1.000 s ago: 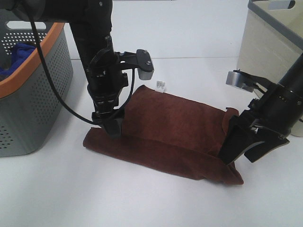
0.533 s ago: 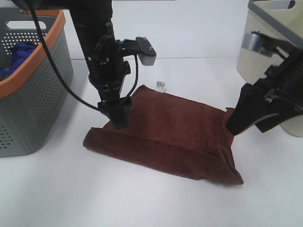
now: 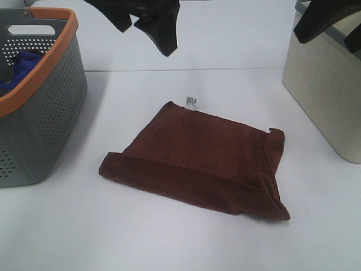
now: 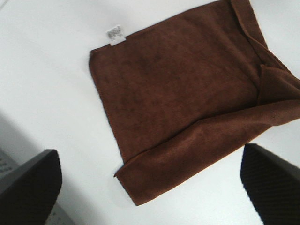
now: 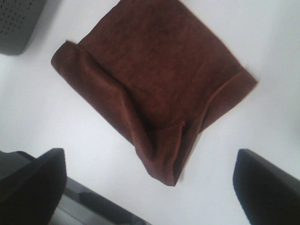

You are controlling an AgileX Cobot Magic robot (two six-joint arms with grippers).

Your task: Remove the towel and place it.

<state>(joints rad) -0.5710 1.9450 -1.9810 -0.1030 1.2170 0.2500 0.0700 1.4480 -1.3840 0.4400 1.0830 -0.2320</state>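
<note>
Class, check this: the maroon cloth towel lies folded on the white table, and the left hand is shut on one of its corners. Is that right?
Not quite. The maroon cloth towel lies folded on the white table, but the left hand is open and well above it, holding nothing, as the left wrist view shows.

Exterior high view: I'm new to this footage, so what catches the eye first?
The maroon towel lies folded on the white table at the centre, white tag at its far edge. A grey basket with an orange rim on the left holds a blue cloth; a beige bin stands on the right.
</note>
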